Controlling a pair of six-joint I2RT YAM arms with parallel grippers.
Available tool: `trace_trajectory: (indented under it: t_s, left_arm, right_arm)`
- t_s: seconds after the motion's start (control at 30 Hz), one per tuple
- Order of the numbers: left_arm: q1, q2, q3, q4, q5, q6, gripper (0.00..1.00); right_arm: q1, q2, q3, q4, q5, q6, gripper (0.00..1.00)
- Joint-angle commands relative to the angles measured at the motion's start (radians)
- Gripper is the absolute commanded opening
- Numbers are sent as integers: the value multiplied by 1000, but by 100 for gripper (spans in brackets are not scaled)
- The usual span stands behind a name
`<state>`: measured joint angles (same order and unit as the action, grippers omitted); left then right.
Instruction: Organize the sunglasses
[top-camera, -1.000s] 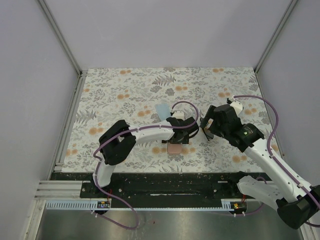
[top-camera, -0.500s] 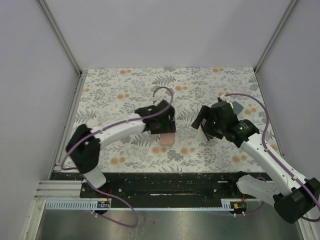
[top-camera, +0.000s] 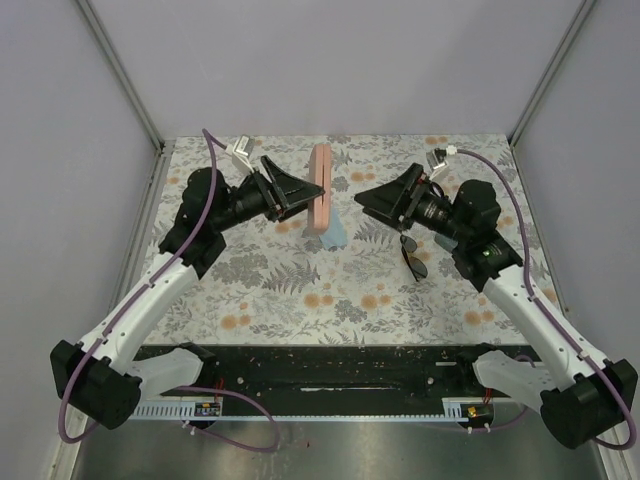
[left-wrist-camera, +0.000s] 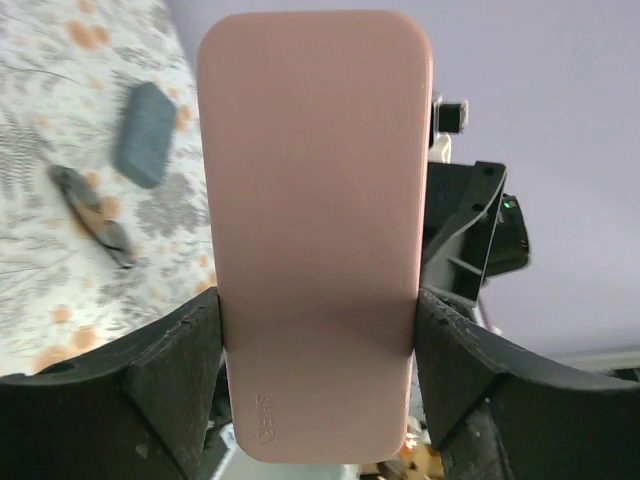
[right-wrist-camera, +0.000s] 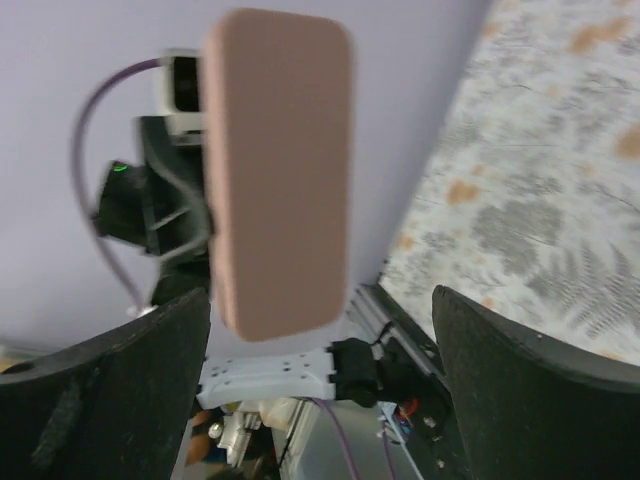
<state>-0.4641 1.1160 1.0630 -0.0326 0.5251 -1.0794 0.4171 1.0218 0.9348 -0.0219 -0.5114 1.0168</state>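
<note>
- Nearest the arm bases: the dark-lensed sunglasses lie on the floral table, right of centre. Neither gripper touches them.
- A second ago the right arm hung low just above this pair. It has since risen away and left them on the table.
- The pale-framed pair cannot be found in any view.
- A blue-grey case shows from the left wrist camera and, partly hidden, from above. It lies on the table near the sunglasses and apart from them.
- Mid-table, a light blue cloth lies flat, roughly below the raised case.
- Further in, the right gripper is up off the table with its fingers spread wide and nothing between them. It faces one broad side of the pink case with a gap left.
- The left gripper pinches the pink case across its long edges, near the middle.
- Main change: a second ago this gripper was low at table centre with the case. Now the case stands upright in the air between the two grippers.
- Judgement: the case is being presented for a two-arm opening. No sunglasses are stowed yet, so the task is at an early stage.
- Judgement: the right fingers need an edge of the case, and the hold near the middle may let it twist.
</note>
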Motion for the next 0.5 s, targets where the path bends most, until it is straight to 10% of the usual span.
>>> trace_trajectory:
  t_s: [0.0, 0.47]
  left_arm:
    - [9, -1, -34, 368, 199, -250, 45]
    - [-10, -38, -90, 500, 217, -344, 45]
  right_arm:
    - [-3, 66, 33, 561, -232, 239, 99]
    - [0, 141, 157, 451, -276, 200, 100]
